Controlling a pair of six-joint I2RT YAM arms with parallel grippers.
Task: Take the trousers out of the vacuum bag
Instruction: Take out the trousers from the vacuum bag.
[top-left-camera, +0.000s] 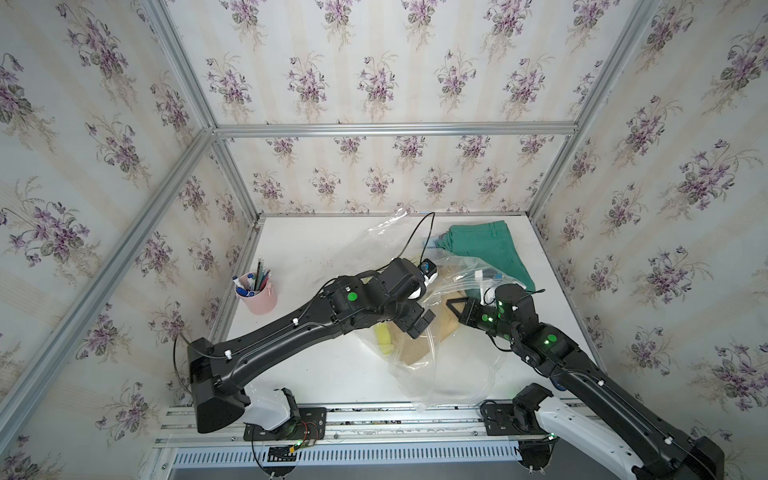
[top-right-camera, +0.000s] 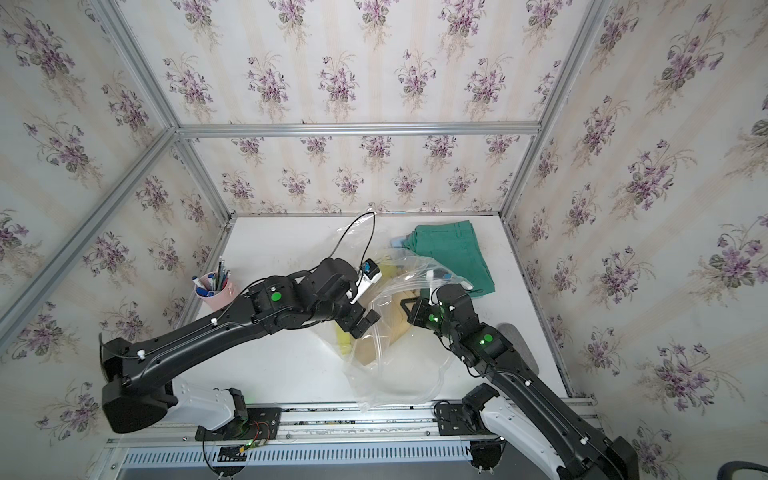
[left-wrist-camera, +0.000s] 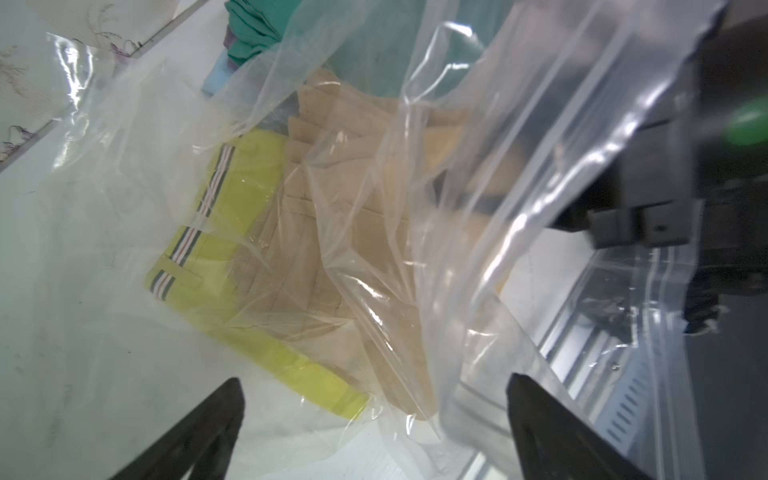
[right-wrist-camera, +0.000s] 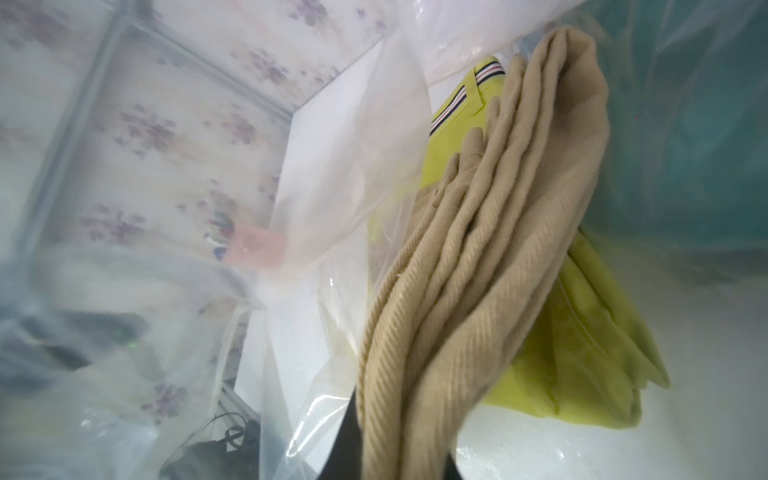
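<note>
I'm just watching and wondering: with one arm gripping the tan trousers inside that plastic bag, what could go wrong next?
The left fingers stand open and hold nothing, so the vacuum bag may slide along with the pull instead of letting go. The right fingers pinch the bunched khaki trousers; the cloth could slip out. The yellow trousers lie against them and might be dragged along.

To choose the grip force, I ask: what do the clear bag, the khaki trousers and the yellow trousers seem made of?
The vacuum bag: thin clear plastic film, glossy; it crinkles and catches glare. The khaki trousers: matte woven cloth, perhaps cotton twill; fine diagonal ribs show. The yellow trousers: smoother matte cloth, fibre unclear; soft folds, striped waistband.
</note>
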